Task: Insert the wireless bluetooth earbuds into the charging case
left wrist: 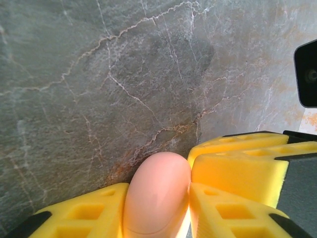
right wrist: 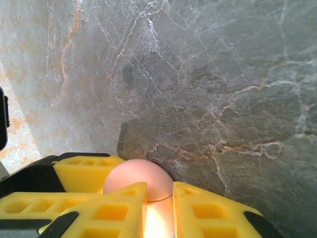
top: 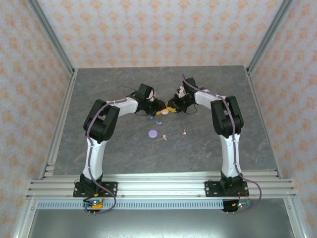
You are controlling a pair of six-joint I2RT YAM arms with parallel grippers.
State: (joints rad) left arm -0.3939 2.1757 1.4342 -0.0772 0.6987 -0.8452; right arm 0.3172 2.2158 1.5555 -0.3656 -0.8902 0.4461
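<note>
Top external: both arms meet mid-counter [top: 198, 154], left fingers [top: 157, 106] and right fingers [top: 174, 105] each clenched on the pink charging case [top: 166, 112]. The earbuds [top: 164, 137] lie loose toward the bases, near the purple disc [top: 153, 133] (left arm slightly nearer, I judge). Left wrist: fingers clamp the case's rounded end. Right wrist: same case, gripped from the opposite side.

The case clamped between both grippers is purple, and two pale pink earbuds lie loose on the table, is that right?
Not quite. The case is pale pink, not purple; both wrist views show it clamped by the left gripper and the right gripper. The two pale pink earbuds do lie loose on the table.
</note>
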